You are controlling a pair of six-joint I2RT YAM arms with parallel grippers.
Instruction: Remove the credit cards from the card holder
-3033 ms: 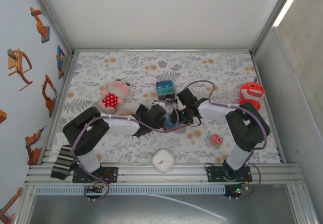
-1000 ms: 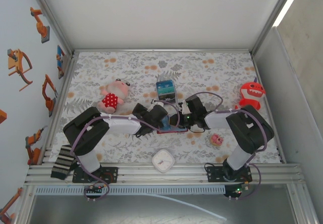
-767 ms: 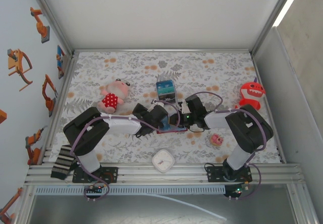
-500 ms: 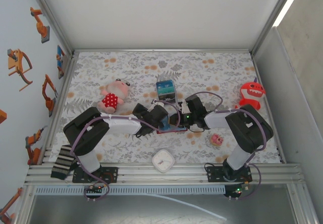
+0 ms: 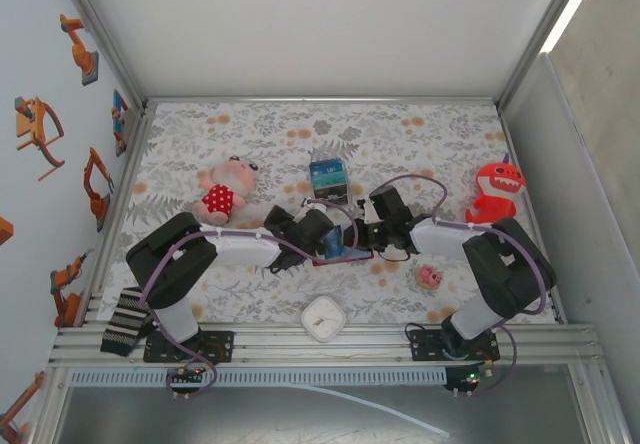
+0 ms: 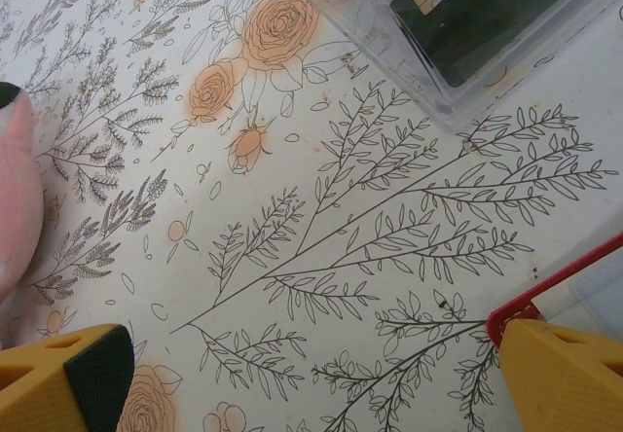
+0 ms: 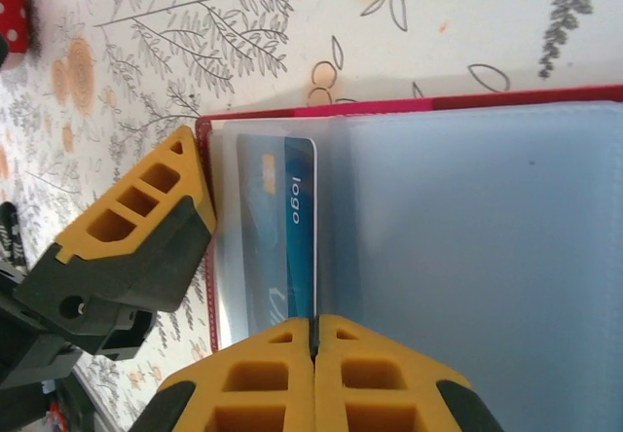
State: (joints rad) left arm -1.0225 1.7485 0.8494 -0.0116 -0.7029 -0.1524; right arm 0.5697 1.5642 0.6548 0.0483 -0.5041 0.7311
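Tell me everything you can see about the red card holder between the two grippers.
The card holder lies open and flat on the floral table cover. It has a thin dark-red rim around cloudy blue-grey, plastic-looking pockets. One teal-blue credit card, with a chip and the word logo, sits in the end pocket. The open left gripper has one finger against the holder's red edge. The shut right gripper meets it at the card's end.

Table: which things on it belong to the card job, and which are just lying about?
Job: card holder, credit card, left tool, right tool.
Lying about: pink plush, shark toy, clear box, white clock, small pink toy, striped sock.
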